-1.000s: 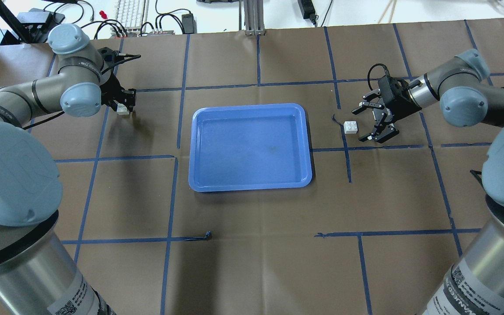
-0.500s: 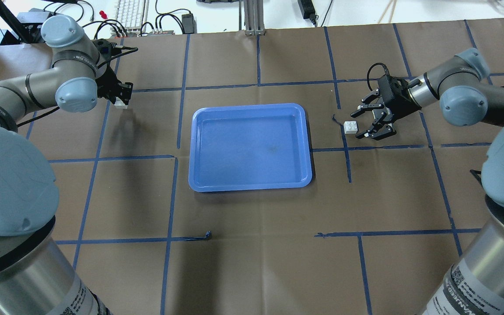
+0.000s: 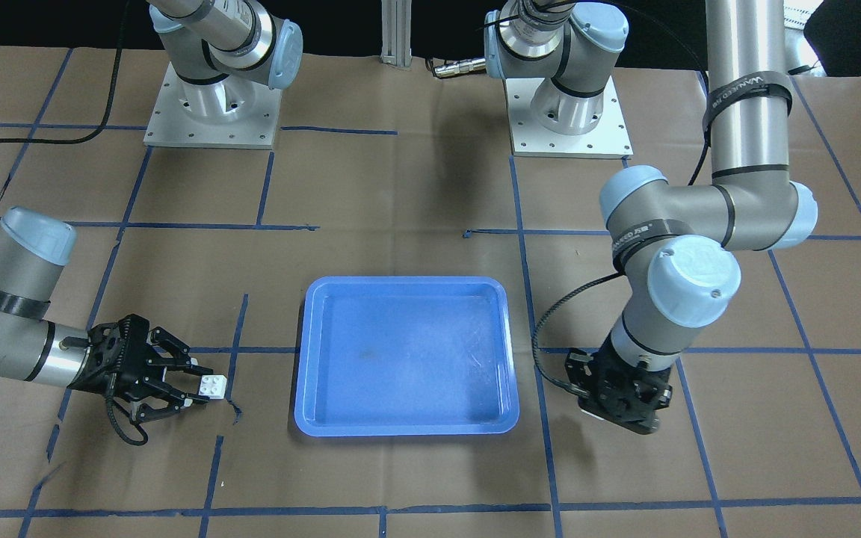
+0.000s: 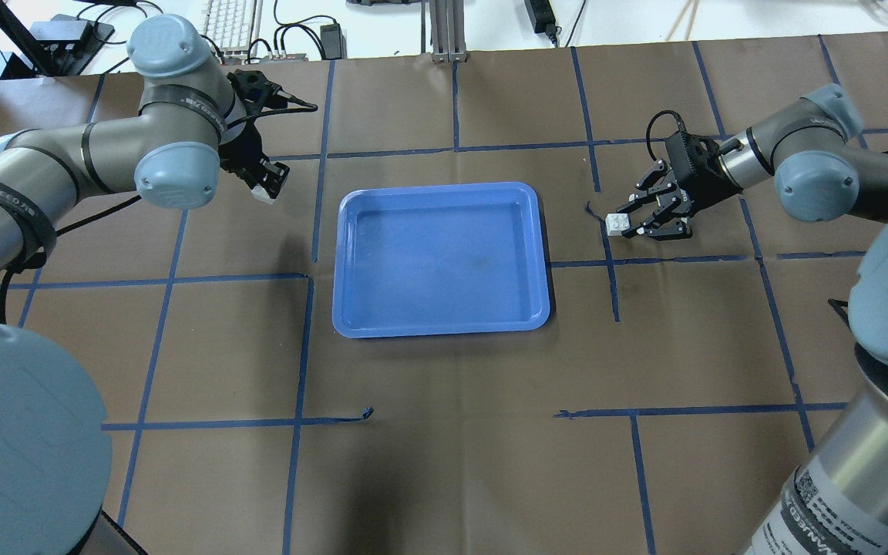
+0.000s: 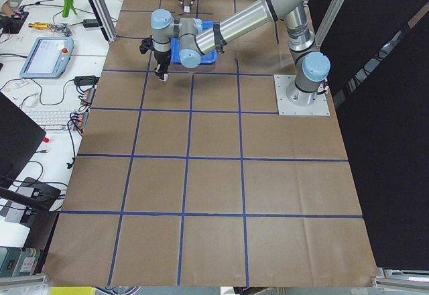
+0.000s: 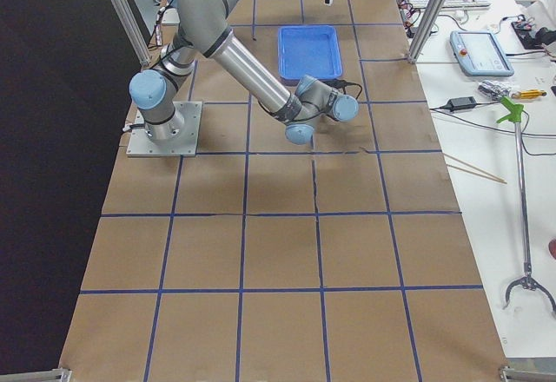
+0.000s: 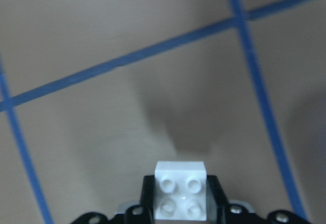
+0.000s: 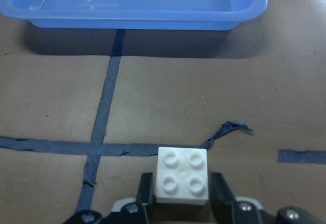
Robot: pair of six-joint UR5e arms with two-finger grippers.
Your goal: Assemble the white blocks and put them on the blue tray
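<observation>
Between the fingers of the left tool (image 4: 267,182), a small white square plastic brick with four round studs (image 7: 181,191) is being clamped with its studs facing the wrist camera. It is being held clear of the brown paper-covered desk (image 7: 153,81), judging by the shadow being cast beyond the fingertips. Only the brick's sides are being gripped. A slip or a twist is therefore being risked if the brick is pressed off-centre during mating.

Between the parted fingers of the right tool (image 3: 193,386), a second white four-stud brick (image 8: 182,175) is being straddled where it is sitting upright on the desk. Thin gaps are being left at both sides, so nothing is being squeezed yet. If the fingers are closed unevenly, this light brick is likely to be nudged or tipped out. The torn strip of blue tape (image 8: 229,130) just beyond it could also be snagged.

Farther ahead of the right tool, the large rectangular blue plastic tray with a raised rim (image 8: 132,21) is lying well apart from both bricks. Both bricks are showing clean, glossy and undamaged.
</observation>
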